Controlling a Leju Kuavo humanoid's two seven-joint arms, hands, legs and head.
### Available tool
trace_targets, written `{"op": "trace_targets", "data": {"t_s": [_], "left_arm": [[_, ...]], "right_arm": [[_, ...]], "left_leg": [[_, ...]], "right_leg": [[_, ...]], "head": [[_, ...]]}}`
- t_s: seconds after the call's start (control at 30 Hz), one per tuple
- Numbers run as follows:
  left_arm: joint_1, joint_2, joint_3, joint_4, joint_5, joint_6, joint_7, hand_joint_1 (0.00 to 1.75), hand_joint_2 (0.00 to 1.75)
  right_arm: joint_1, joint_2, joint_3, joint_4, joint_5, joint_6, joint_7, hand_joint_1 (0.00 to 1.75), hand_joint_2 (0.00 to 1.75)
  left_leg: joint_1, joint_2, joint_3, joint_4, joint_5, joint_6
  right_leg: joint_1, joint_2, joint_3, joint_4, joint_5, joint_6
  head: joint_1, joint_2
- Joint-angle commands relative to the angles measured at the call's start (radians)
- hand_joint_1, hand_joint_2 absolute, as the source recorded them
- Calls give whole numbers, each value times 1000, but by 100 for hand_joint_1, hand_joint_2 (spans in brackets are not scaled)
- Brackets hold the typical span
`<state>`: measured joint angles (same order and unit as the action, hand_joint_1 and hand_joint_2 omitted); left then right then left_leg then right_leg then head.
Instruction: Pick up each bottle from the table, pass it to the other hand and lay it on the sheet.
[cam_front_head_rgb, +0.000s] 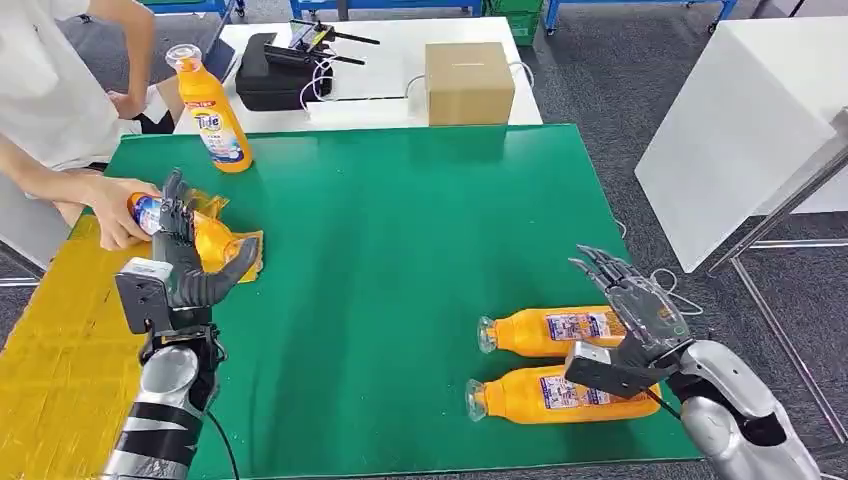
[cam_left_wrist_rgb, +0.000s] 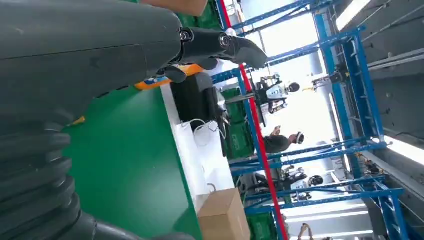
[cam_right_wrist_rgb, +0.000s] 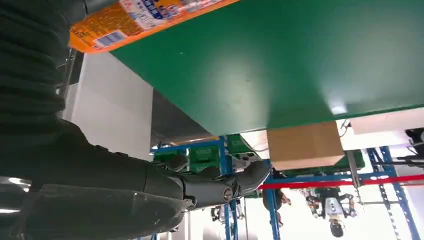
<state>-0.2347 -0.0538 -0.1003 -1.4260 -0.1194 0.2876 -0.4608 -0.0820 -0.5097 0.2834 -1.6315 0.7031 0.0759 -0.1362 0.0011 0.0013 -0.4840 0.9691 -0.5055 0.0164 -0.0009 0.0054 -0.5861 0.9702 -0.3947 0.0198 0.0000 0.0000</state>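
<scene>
Left robot hand (cam_front_head_rgb: 185, 255) spread, holding nothing, beside a bottle (cam_front_head_rgb: 205, 235) on the yellow sheet (cam_front_head_rgb: 50, 350) that a person's hand (cam_front_head_rgb: 115, 215) grips. Right robot hand (cam_front_head_rgb: 630, 305) open above two lying bottles (cam_front_head_rgb: 550, 330); I judge next pick needs the right closing on one.

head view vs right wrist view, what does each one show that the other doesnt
Head view alone: the left robot hand over a lying bottle on the yellow sheet, a person's hand on that bottle, an upright bottle, and the right robot hand open above two lying bottles. Right wrist view alone: the upper part of the blue racking and a red rail. Shared: the green mat, the cardboard box, the right robot hand, and an orange bottle label.
</scene>
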Motion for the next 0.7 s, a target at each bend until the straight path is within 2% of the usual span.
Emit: {"op": "trace_targets", "data": {"t_s": [0.03, 0.6, 0.63, 0.7], "left_arm": [[-4, -21, -15, 16, 3, -1, 1, 0, 175], [22, -19, -76, -51, 36, -38, 8, 0, 175], [22, -17, -76, -52, 36, -38, 8, 0, 0], [20, -10, -92, -59, 21, -35, 5, 0, 0]], "right_arm": [[-64, -3, 23, 140, -17, -5, 21, 0, 175], [-24, -13, -5, 215, -7, 6, 39, 0, 175], [-27, -11, -3, 216, -4, 9, 41, 0, 175], [-34, -2, -1, 243, 15, 14, 62, 0, 175]], "left_leg": [[1, 1, 3, -2, -1, -1], [1, 0, 2, -1, -1, 0], [1, 0, 3, -1, -1, -1], [1, 0, 2, -1, -1, 0]], "right_leg": [[1, 1, 3, -2, 0, 1], [0, 0, 2, -2, 0, 0], [1, -1, 3, -2, -1, 0], [1, 0, 2, -2, 0, 0]], "head": [[0, 0], [0, 0], [0, 0], [0, 0]]}}
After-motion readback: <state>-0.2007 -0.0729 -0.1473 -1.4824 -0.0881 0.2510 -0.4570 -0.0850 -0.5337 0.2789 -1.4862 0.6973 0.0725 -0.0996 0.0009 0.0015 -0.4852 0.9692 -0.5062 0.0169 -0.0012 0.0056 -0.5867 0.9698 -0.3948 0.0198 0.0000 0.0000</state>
